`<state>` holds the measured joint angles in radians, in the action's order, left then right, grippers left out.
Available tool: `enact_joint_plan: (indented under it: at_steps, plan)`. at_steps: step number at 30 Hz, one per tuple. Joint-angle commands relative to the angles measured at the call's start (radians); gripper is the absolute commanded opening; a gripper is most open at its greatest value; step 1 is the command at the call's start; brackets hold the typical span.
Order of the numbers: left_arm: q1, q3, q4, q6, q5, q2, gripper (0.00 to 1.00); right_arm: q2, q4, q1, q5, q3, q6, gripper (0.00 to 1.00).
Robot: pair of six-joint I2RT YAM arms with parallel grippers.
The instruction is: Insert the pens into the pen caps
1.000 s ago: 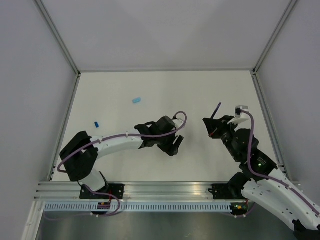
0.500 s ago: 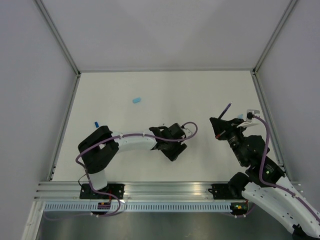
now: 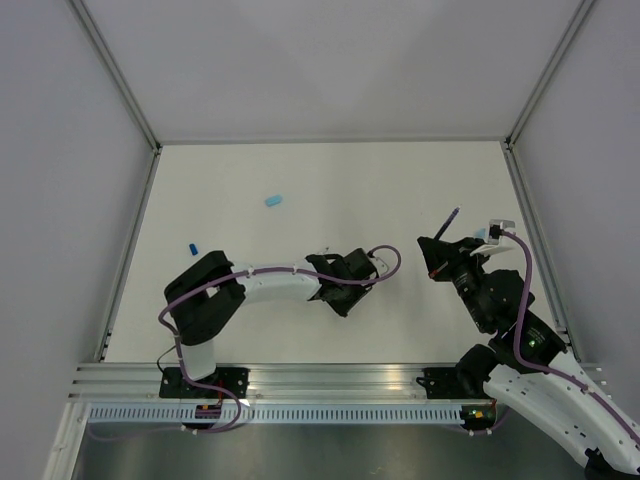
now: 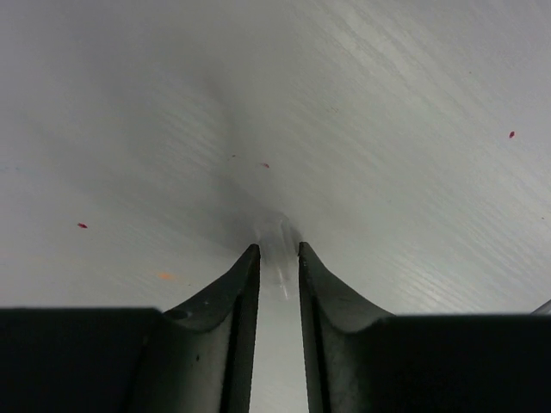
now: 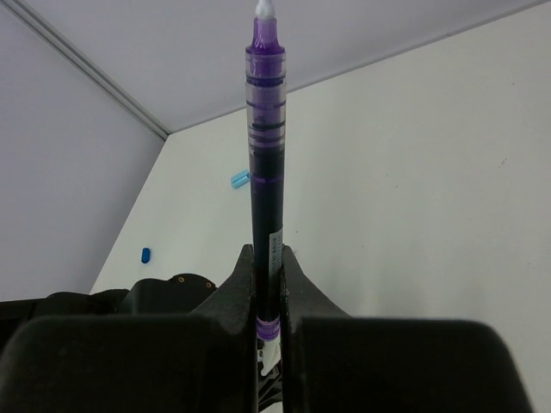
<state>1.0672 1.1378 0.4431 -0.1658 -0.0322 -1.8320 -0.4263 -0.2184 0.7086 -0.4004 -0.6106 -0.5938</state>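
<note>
Right claw [image 5: 268,258] pinches a purple pen [image 5: 265,172] tight, tip up, near the right edge; left claw [image 4: 277,254], almost closed, squeezes some small whitish piece [image 4: 277,239].

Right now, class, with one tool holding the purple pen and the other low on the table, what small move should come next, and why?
Probably the left tool should lift off the table, since what looks like a small clear cap seems pinched in it. The right tool holds the purple pen with its tip bare.
</note>
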Motion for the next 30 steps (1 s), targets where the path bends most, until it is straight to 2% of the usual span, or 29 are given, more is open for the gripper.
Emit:
enact_joint_plan:
  at_steps: [1, 7, 14, 20, 25, 26, 30]
  plan:
    - [0.008, 0.034, 0.063, -0.041, -0.066, -0.027, 0.28, -0.002, 0.017, -0.003, -0.011, 0.003, 0.012, 0.00]
    - [-0.025, 0.109, 0.147, -0.164, -0.140, -0.087, 0.21, -0.003, 0.025, -0.003, -0.002, 0.011, 0.008, 0.00]
    - [-0.050, 0.132, 0.166, -0.219, -0.156, -0.121, 0.04, -0.014, 0.034, -0.004, 0.002, 0.015, 0.006, 0.00]
    - [-0.055, 0.113, 0.143, -0.264, -0.163, -0.099, 0.02, -0.025, 0.053, -0.003, 0.029, 0.021, 0.012, 0.00]
    - [-0.105, 0.051, 0.069, -0.339, -0.117, 0.011, 0.02, -0.066, 0.082, -0.003, 0.064, 0.028, 0.040, 0.00]
    - [-0.118, 0.036, 0.027, -0.350, -0.098, 0.072, 0.02, -0.084, 0.088, -0.003, 0.074, 0.028, 0.043, 0.00]
    - [-0.196, -0.076, -0.120, -0.394, 0.072, 0.247, 0.02, -0.127, 0.125, -0.003, 0.170, 0.037, 0.057, 0.00]
